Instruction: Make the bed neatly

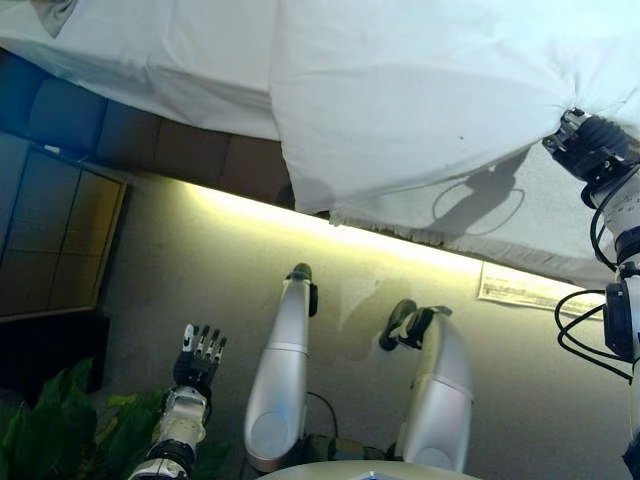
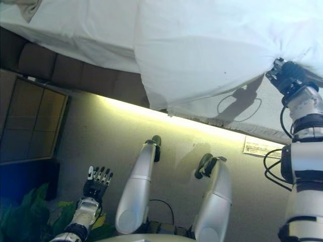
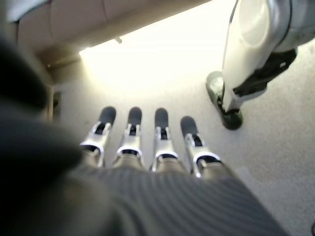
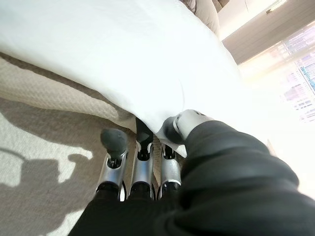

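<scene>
Mid-spread: right hand [image 2: 283, 74] pinching the white duvet [image 1: 400, 90] edge with curled fingers [image 4: 141, 147], left hand [image 1: 198, 358] idle, fingers straight; next, probably drawing it flat across the bed [image 1: 180, 70].

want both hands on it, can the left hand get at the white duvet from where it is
Probably not yet: the left hand hangs open low over the floor, well short of the white duvet, which only the right hand grips.

White duvet [image 1: 400, 90] pinched in right hand [image 1: 590, 145]: smooth matt cloth, soft creases. Mattress side [image 4: 54, 91] just below it: rough woven fabric. Floor [image 1: 200, 270] under left hand [image 1: 198, 362]: matt carpet.
</scene>
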Controlling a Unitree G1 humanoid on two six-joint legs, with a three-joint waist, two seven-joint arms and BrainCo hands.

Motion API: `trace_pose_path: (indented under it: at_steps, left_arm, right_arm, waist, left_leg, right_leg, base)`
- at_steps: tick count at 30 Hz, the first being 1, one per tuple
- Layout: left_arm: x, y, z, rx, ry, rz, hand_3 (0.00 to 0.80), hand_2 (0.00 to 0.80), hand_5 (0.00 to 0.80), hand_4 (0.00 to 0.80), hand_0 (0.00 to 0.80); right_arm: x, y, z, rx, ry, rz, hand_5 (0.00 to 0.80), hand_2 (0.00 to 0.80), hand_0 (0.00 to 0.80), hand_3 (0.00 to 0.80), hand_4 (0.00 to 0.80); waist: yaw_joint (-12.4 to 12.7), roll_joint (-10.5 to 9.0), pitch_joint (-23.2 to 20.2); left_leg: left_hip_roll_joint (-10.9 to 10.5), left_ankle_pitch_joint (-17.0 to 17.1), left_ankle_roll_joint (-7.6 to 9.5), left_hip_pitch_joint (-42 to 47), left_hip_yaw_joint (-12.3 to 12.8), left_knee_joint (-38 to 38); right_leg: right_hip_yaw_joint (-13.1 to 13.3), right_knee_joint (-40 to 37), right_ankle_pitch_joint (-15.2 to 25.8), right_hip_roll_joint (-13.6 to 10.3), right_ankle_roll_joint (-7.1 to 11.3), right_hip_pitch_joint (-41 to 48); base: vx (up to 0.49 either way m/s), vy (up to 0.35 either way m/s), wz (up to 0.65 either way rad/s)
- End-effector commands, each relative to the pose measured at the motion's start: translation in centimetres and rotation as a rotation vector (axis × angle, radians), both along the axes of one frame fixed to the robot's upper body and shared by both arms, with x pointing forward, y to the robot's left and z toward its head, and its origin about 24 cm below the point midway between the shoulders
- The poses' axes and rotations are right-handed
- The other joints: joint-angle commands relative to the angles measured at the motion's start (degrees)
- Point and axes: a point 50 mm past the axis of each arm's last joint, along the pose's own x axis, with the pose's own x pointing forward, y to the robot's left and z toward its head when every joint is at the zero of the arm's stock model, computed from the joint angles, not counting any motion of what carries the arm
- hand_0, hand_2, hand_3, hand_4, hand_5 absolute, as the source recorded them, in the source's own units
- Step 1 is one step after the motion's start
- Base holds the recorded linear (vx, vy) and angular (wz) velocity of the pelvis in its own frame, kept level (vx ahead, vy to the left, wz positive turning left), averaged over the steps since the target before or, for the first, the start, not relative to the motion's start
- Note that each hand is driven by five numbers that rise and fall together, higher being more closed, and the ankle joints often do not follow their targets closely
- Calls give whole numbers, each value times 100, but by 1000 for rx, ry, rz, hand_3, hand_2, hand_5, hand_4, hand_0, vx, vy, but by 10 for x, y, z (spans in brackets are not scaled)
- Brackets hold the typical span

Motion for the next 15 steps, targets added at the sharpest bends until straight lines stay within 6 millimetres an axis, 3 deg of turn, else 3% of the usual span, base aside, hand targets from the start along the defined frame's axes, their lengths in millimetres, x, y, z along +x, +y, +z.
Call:
trace_pose_path:
  at_steps: [1,4,9,12,15]
  left_arm:
    - [4,15,14,116,-73,-60,0,0,0,0,0]
    - [31,7,34,130,-174,-122,0,0,0,0,0]
    - [79,-10,73,137,-289,-203,0,0,0,0,0]
    - [95,-19,87,149,-317,-249,0,0,0,0,0]
    - [113,-36,103,138,-339,-284,0,0,0,0,0]
  right_arm:
    - [-2,3,-1,17,-91,72,800,800,800,800,800]
    - [3,19,-18,29,-67,147,800,800,800,800,800]
    - [16,63,-48,86,-18,290,800,800,800,800,800]
    - [19,82,-59,108,7,353,800,800,800,800,800]
    - [22,112,-77,142,38,440,800,800,800,800,800]
  waist:
    - [7,-172,-596]
    - [-15,-208,-697]
    - [-46,-286,-846]
    - [-68,-323,-885]
    - [-117,-378,-958]
  left_leg:
    - [23,24,274,565,389,-544]
    - [-14,24,258,850,435,-747]
    - [-31,97,238,1431,506,-1278]
    - [-9,181,221,1697,534,-1566]
    - [-3,331,192,2050,550,-2003]
  right_leg:
    - [184,-769,707,-68,198,328]
    - [126,-1054,769,-92,249,651]
    - [13,-1634,889,-131,346,1276]
    - [-44,-1928,970,-142,382,1559]
    - [-100,-2387,1103,-128,447,1922]
  base:
    - [20,26,-6]
    - [22,37,-5]
    - [27,26,-9]
    - [20,17,-9]
    - [15,17,-7]
